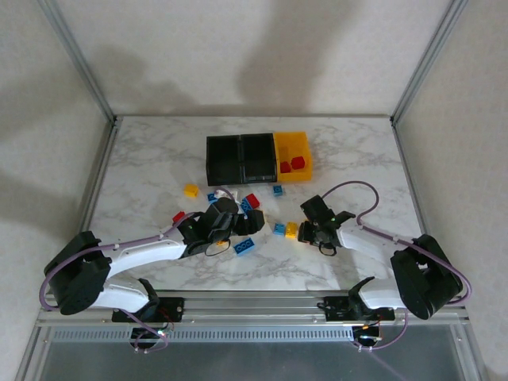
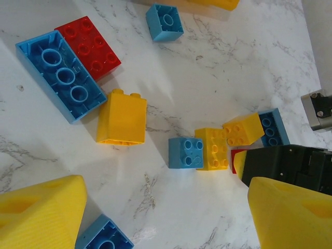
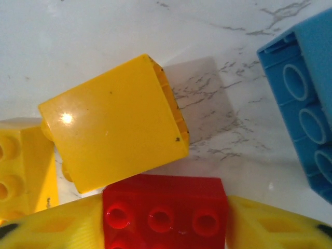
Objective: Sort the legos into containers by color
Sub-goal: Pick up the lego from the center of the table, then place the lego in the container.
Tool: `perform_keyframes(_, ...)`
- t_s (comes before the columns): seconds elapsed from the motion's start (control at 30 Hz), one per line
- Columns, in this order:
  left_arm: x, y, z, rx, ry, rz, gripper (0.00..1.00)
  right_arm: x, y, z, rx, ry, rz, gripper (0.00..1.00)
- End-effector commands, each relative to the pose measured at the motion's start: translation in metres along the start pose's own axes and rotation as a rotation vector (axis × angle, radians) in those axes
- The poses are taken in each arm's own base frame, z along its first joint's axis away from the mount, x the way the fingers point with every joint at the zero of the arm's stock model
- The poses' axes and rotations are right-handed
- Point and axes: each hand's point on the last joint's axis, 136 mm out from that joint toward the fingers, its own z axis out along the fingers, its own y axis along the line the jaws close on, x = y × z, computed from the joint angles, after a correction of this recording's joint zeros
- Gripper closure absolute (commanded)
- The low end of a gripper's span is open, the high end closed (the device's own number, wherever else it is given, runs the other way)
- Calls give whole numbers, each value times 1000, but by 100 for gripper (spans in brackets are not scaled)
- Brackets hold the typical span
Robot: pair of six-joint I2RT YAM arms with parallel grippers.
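Two red bricks (image 1: pixel 297 163) in the 12 o'clock yellow bin (image 1: pixel 292 136), rest loose; right gripper (image 3: pixel 165 231) pinches a red brick (image 3: pixel 164 201), left gripper (image 2: pixel 166 210) wide, empty.

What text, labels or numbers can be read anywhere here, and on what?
No readable text anywhere.
On the red brick, yellow brick and blue brick: plain faces, any stud marks too blurred to read.
On the bins and table: no print visible.
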Motion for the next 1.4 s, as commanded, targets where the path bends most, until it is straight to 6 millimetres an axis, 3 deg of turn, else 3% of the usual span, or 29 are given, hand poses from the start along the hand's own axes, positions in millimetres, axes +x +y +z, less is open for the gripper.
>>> perform_keyframes(0.0,-1,-2,-2,2,-18,-5,19,-6,11,-2,-22,-8,-15,55)
perform_keyframes(0.27,-10,0,-9,1,-65,-31,19,-25,30,-51,-66,-81,-36,60)
perform_keyframes(0.4,-23,4,-17,-13,-116,-55,18,-75,53,-76,-100,-185,-64,60)
perform_keyframes(0.53,-36,11,-30,-39,-168,-84,18,-138,72,-84,-127,-284,-54,59)
perform_keyframes(0.67,-42,22,-47,-70,-207,-111,18,-194,89,-67,-131,-317,-37,59)
perform_keyframes(0.83,-43,35,-60,-98,-232,-127,17,-236,98,-40,-116,-314,-10,58)
perform_keyframes(1.03,-44,37,-62,-104,-236,-134,17,-259,100,-5,-94,-286,9,56)
perform_keyframes(1.37,-45,40,-63,-116,-240,-141,17,-302,107,20,-92,-288,32,50)
